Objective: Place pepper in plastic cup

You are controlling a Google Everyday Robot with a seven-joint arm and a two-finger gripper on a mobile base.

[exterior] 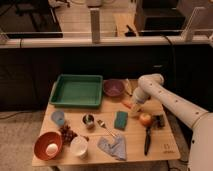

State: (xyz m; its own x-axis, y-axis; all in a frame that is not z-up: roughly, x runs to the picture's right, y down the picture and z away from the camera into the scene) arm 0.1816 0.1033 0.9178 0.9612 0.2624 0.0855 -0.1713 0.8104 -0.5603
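Observation:
The pepper (127, 104) is a small orange-red sliver lying on the wooden table (165, 145), just in front of a purple bowl (113, 88). My gripper (135, 111) hangs from the white arm (165, 100) right beside the pepper, on its right, low over the table. I cannot tell whether it touches the pepper. The light-blue plastic cup (58, 118) stands upright at the table's left side, far from the gripper.
A green tray (76, 91) sits at the back left. Near the cup are a metal cup (88, 120), a white cup (78, 146), an orange bowl (48, 145) and grapes (66, 133). A green sponge (120, 120), a round fruit (145, 119), a black brush (147, 134) and a blue cloth (112, 146) lie around the gripper.

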